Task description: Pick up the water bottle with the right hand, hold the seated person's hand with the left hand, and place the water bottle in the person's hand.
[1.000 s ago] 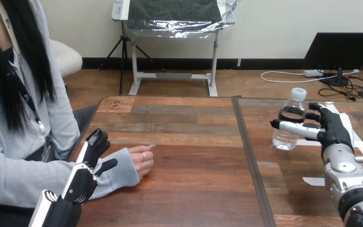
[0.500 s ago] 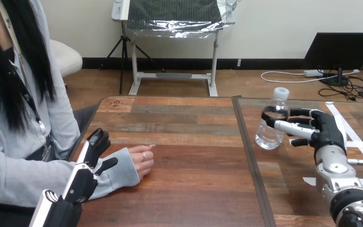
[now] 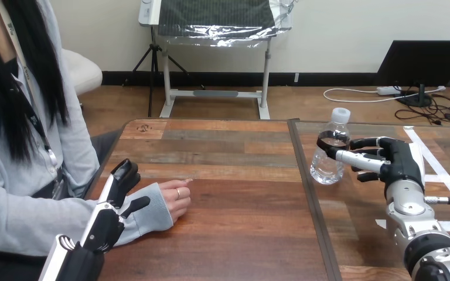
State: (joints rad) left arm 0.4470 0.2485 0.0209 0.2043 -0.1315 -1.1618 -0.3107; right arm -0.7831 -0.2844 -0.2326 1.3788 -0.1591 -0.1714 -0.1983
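The right hand (image 3: 399, 164) has its thumb at the water bottle (image 3: 327, 168), its curled fingers (image 3: 360, 157) beside it; the left hand (image 3: 103, 225) lies with fingers straight just beside the person's wrist (image 3: 152, 212), contact unclear.

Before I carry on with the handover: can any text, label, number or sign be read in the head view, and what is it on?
No text can be read.
Clear plastic water bottle with a white cap, beside the right hand: no label shows.
Small dark mark on the brown wooden table: too small to read.
White tape strips on the table: no print shows.
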